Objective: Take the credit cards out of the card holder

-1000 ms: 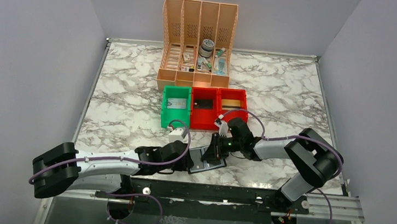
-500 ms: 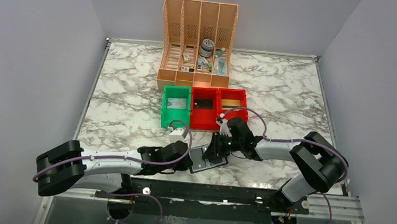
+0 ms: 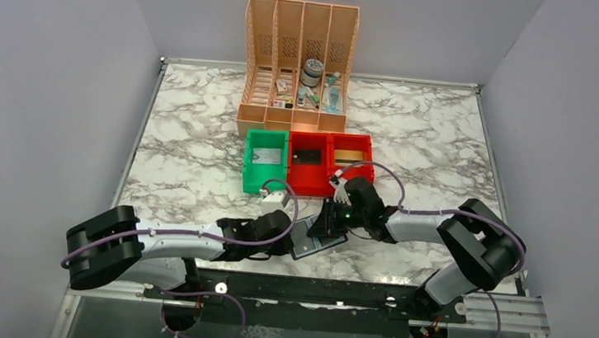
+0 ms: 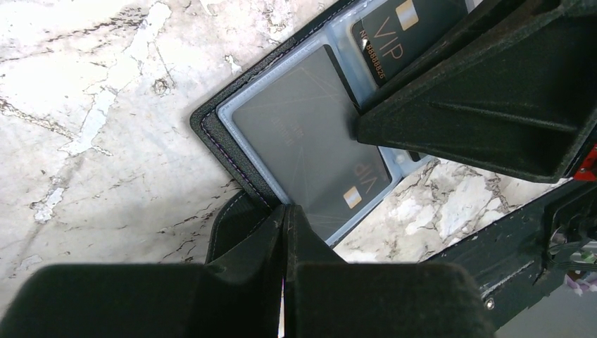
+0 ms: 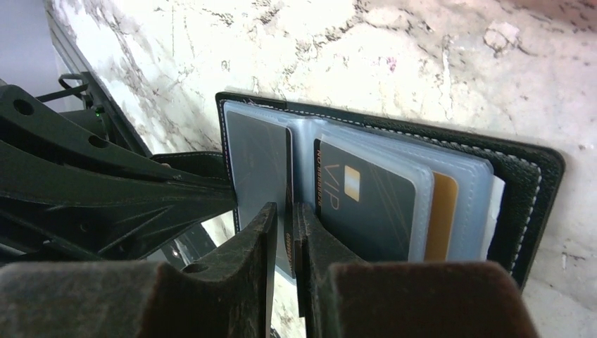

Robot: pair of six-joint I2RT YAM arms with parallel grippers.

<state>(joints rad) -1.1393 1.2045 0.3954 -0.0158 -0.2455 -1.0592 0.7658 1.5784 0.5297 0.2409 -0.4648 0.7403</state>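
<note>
The black card holder (image 3: 316, 240) lies open on the marble between the two arms, its pale blue sleeves facing up (image 4: 211, 127) (image 5: 529, 184). My left gripper (image 3: 293, 240) (image 4: 287, 211) is shut on its near corner, where the cover meets the sleeve. One dark grey credit card (image 4: 310, 148) sits in the first sleeve. A dark VIP card (image 5: 366, 204) and a tan card (image 5: 442, 211) show in further sleeves. My right gripper (image 3: 326, 225) (image 5: 283, 211) has its jaws nearly together on the edge of the dark card (image 5: 289, 236) that sticks out of the first sleeve.
A green bin (image 3: 248, 164) and two red bins (image 3: 289, 176) (image 3: 369, 152) stand just beyond the holder, each with a flat card inside. A tan slotted organizer (image 3: 293, 119) stands behind them. The black base rail (image 3: 310, 286) runs along the near edge.
My left gripper has closed on the holder's corner. The holder has shifted slightly. My right gripper stays at the sleeve.
</note>
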